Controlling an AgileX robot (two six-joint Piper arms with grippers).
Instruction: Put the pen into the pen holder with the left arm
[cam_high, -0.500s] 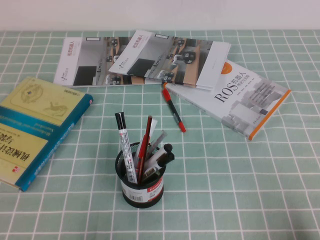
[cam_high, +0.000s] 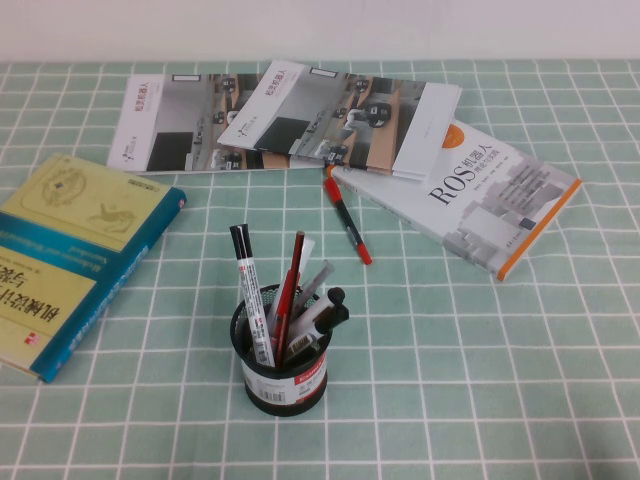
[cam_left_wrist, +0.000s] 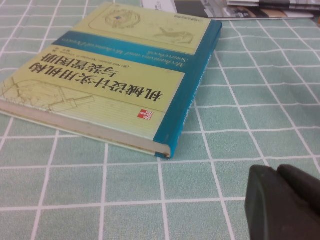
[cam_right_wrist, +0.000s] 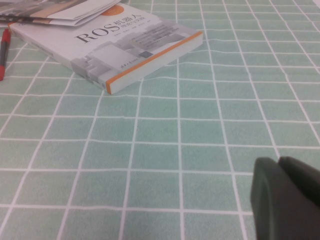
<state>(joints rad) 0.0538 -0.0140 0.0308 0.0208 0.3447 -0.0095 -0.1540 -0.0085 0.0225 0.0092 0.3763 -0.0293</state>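
The pen (cam_high: 347, 221), black with a red cap and red end, lies flat on the checked cloth between the open booklets and the ROS book; its red cap also shows at the edge of the right wrist view (cam_right_wrist: 4, 42). The black mesh pen holder (cam_high: 283, 355) stands upright nearer the front, holding several markers and pencils. Neither arm appears in the high view. My left gripper (cam_left_wrist: 276, 175) hovers over bare cloth beside the teal-and-yellow book, shut and holding nothing. My right gripper (cam_right_wrist: 278, 164) is over bare cloth in front of the ROS book, shut and holding nothing.
A teal-and-yellow book (cam_high: 70, 250) lies at the left. Open booklets (cam_high: 290, 115) are spread at the back. The white ROS book (cam_high: 480, 200) with an orange edge lies at the back right. The green checked cloth (cam_high: 480, 380) covers the table.
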